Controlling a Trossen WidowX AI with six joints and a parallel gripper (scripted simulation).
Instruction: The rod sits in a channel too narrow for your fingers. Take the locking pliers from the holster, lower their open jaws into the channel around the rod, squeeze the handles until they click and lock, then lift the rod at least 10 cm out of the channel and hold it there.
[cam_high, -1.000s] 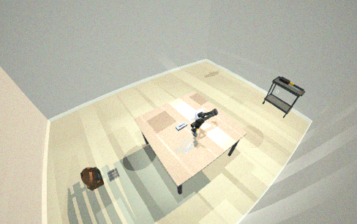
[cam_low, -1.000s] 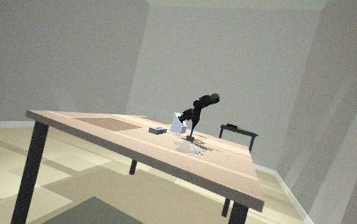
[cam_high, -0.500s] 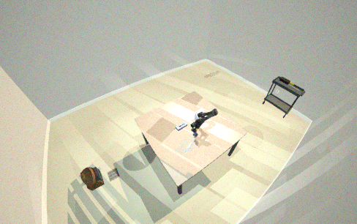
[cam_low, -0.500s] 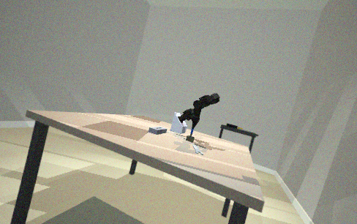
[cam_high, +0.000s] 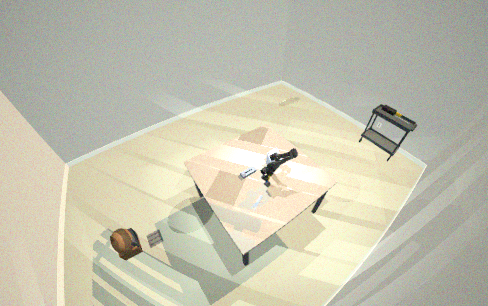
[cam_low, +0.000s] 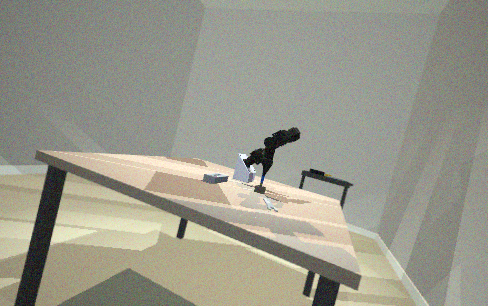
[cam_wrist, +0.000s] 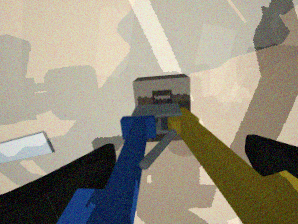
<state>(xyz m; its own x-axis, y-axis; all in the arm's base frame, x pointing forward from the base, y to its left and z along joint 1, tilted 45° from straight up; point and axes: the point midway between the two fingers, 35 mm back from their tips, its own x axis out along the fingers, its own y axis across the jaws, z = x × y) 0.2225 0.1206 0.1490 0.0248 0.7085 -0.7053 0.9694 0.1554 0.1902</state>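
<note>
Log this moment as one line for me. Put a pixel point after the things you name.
Claw (cam_low: 261, 184) (cam_wrist: 180, 147): nearly closed | position: over small dark block (cam_low: 259, 190) (cam_wrist: 161, 90) | held: nothing | grey case (cam_high: 247, 173) (cam_low: 215, 178): on table (cam_high: 220, 187) (cam_low: 125, 175)

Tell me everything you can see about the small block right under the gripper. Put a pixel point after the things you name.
The small block (cam_high: 268, 193) (cam_low: 260, 190) (cam_wrist: 162, 85) looks boxy and grey-brown, with a darker band and a small dark recess. It sits on the wooden table (cam_high: 280, 220) (cam_low: 190, 200); its material is unclear. Grey parts overlap it below the recess, by the nearly closed gripper's (cam_high: 266, 183) (cam_low: 262, 183) (cam_wrist: 163, 124) fingertips. Contact can't be judged.
</note>
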